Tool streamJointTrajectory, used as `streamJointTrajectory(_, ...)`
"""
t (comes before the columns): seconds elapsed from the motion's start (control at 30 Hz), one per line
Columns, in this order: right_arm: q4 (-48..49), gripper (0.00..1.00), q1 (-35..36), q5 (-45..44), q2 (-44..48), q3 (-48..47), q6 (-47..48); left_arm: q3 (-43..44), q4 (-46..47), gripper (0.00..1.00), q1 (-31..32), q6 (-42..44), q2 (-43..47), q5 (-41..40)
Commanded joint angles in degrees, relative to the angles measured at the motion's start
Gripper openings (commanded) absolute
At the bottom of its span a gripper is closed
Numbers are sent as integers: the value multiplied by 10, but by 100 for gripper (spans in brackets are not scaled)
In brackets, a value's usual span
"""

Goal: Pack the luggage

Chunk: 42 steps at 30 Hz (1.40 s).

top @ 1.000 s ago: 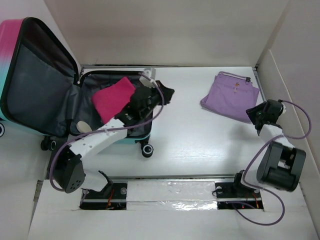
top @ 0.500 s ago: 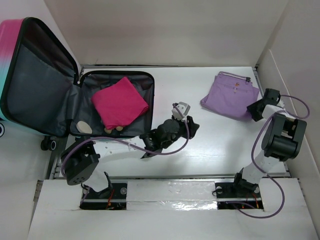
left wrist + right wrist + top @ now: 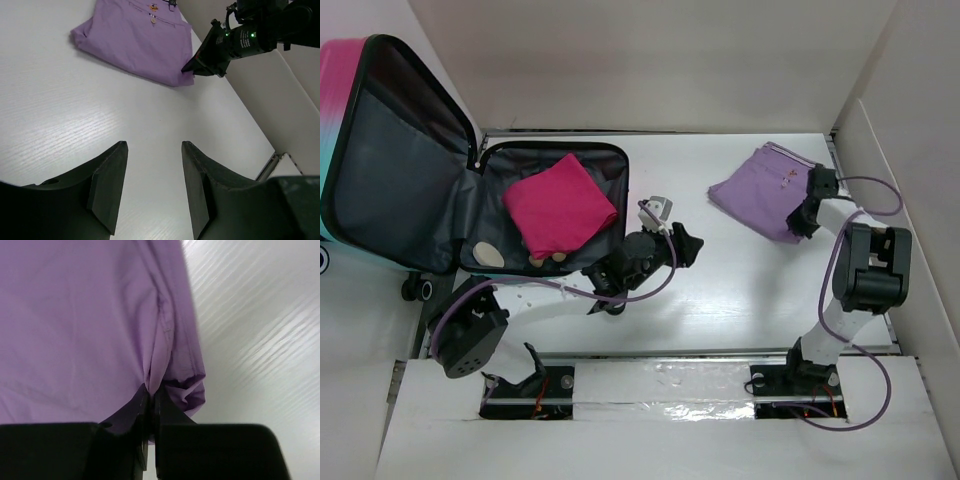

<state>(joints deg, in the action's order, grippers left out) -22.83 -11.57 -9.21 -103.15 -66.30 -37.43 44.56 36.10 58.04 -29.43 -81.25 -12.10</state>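
The luggage (image 3: 380,150) lies open at the left, its pink-to-teal lid propped up and its dark-lined half (image 3: 500,195) flat on the table. A folded magenta cloth (image 3: 560,205) rests inside. My left gripper (image 3: 685,245) hovers open and empty over the table just right of the luggage; its fingertips (image 3: 152,145) are well apart. The folded purple cloth bag (image 3: 760,190) lies at the back right. My right gripper (image 3: 803,218) is shut on the bag's near right edge, with purple fabric (image 3: 75,315) pinched and bunched between the closed jaws (image 3: 151,392).
Small beige items (image 3: 488,255) lie at the front of the luggage's lining. White walls close in the table (image 3: 740,290) at the back and right. The right gripper (image 3: 200,62) shows at the purple bag's (image 3: 135,35) corner in the left wrist view.
My left gripper left the magenta cloth in the luggage, pulled out to the right and opened. My right gripper reached the purple bag's edge and shut on it; the bag shifted left.
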Motion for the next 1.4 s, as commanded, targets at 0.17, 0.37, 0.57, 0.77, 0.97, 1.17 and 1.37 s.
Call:
streamJointTrajectory(0.17, 74, 0, 139, 123, 129, 165, -60, 40, -26, 48, -6, -23, -9, -20)
streamJointTrajectory(0.37, 111, 36, 161, 116, 258, 274, -85, 73, -51, 55, -13, -25, -44, -31)
streamJointTrajectory(0.57, 66, 72, 161, 61, 363, 288, -49, 159, -122, 59, -30, -57, -142, -12)
streamJointTrajectory(0.77, 49, 48, 173, 25, 523, 314, -16, 196, -125, 58, -35, -134, -231, -12)
streamJointTrajectory(0.97, 66, 0, 193, 43, 680, 340, 16, 214, -120, 73, -35, -207, -293, -34)
streamJointTrajectory(1.17, 41, 48, 230, 60, 721, 326, 51, 305, -168, 77, -41, -243, -377, -14)
streamJointTrajectory(1.37, 35, 51, 284, 71, 749, 313, 50, 404, -235, 80, -46, -259, -454, -12)
